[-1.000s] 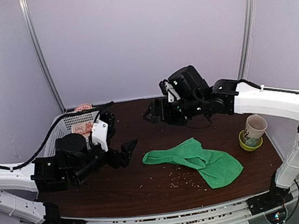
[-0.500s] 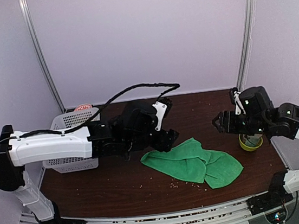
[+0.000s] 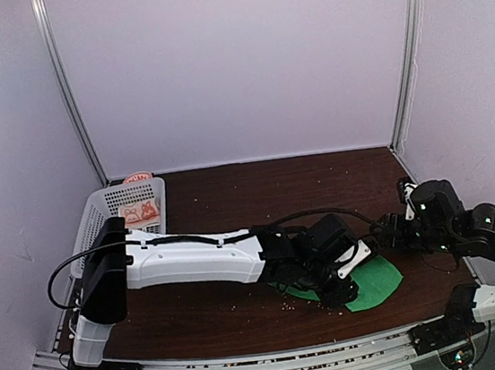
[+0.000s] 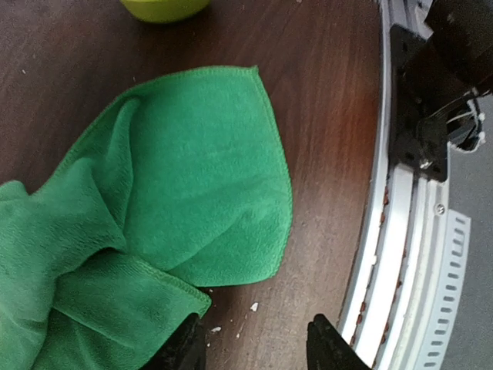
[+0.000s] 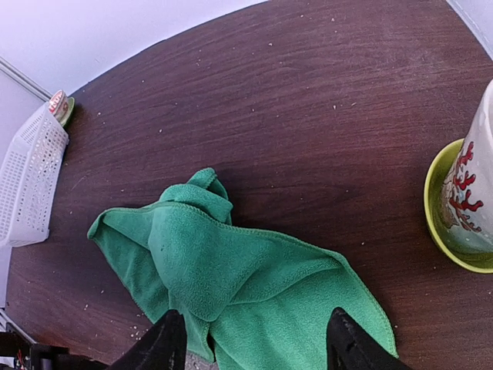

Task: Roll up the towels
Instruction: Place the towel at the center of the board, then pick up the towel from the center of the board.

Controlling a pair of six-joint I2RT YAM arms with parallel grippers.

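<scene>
Green towel (image 5: 231,262) lies crumpled; left pincer (image 4: 254,343) and right pincer (image 5: 256,343) hang half-open, empty. Pinching bunched folds would likely roll it lopsided.

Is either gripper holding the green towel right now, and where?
Nothing gripped yet. Left gripper is open beside a corner of the green towel; right gripper is open astride it.

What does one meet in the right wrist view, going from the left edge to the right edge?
The white basket → the green towel → the yellow-green bowl, with the printed cup standing in it.
</scene>
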